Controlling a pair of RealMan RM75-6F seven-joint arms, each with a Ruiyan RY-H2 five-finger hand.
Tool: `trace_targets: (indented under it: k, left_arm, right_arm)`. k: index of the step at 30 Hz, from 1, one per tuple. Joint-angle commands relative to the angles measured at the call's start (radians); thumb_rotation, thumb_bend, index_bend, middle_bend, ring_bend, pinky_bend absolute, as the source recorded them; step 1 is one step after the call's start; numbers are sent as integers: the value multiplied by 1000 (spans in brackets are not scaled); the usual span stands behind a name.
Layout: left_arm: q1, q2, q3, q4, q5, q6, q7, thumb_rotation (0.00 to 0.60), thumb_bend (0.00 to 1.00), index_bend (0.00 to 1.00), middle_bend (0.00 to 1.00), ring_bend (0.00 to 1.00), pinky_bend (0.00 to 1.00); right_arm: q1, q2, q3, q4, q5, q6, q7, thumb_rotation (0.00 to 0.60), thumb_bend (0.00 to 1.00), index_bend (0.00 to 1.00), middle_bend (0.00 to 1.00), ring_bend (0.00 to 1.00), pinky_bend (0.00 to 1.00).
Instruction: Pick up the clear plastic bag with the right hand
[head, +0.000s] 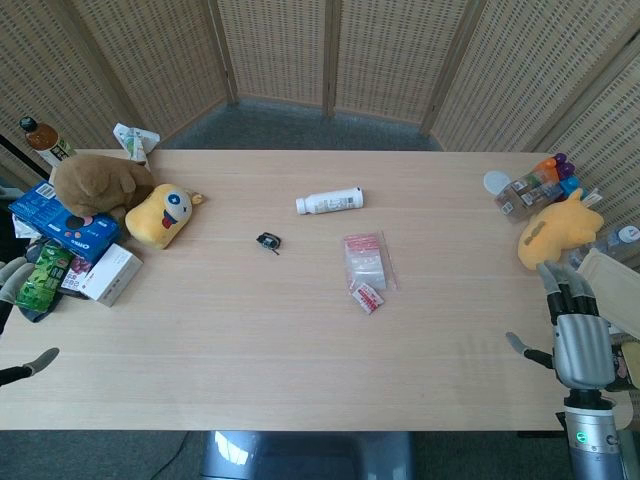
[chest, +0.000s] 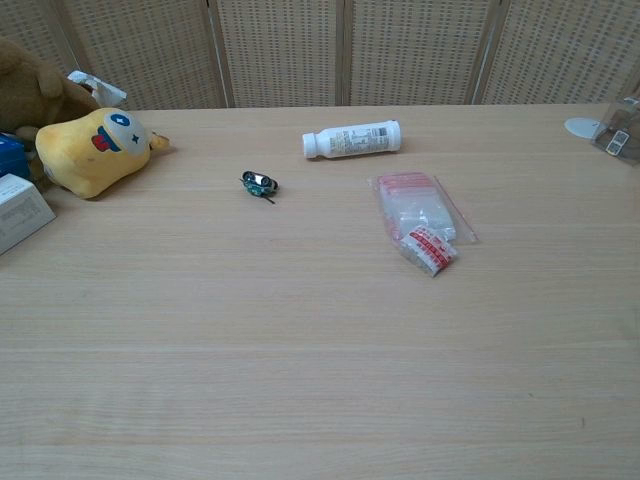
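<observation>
The clear plastic bag (head: 366, 263) with red seal and a red-printed packet inside lies flat near the middle of the table; the chest view shows the bag (chest: 418, 220) right of centre. My right hand (head: 577, 335) hovers at the table's right front edge, fingers extended and apart, holding nothing, far right of the bag. Only the fingers and thumb of my left hand (head: 22, 368) show at the left edge, open and empty. Neither hand appears in the chest view.
A white bottle (head: 329, 201) lies behind the bag, a small black clip (head: 268, 241) to its left. A yellow plush (head: 162, 214), brown plush (head: 95, 184) and boxes (head: 108, 274) crowd the left side. Another yellow plush (head: 555, 231) and small bottles (head: 537, 188) sit at right.
</observation>
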Motion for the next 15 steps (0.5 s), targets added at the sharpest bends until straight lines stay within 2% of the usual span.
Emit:
trace_targets:
  k: [1, 8, 12, 15]
  left_arm:
    - [3, 3, 1, -1, 4, 4, -1, 600, 60, 0, 0, 0, 0]
    - [2, -1, 0, -2, -1, -1, 4, 600, 60, 0, 0, 0, 0]
    - [-7, -9, -6, 3, -15, -16, 5, 600, 61, 0, 0, 0, 0]
    - [-11, -16, -9, 9, -24, -25, 13, 600, 61, 0, 0, 0, 0]
  right_arm:
    - [0, -1, -3, 0, -4, -5, 0, 600, 0, 52, 0, 0, 0]
    - [23, -20, -5, 0, 31, -82, 0, 600, 0, 52, 0, 0, 0]
    - [98, -38, 16, -33, 61, -208, 0, 600, 0, 53, 0, 0, 0]
    - [167, -47, 28, -40, 78, -330, 57, 600, 0, 48, 0, 0, 0]
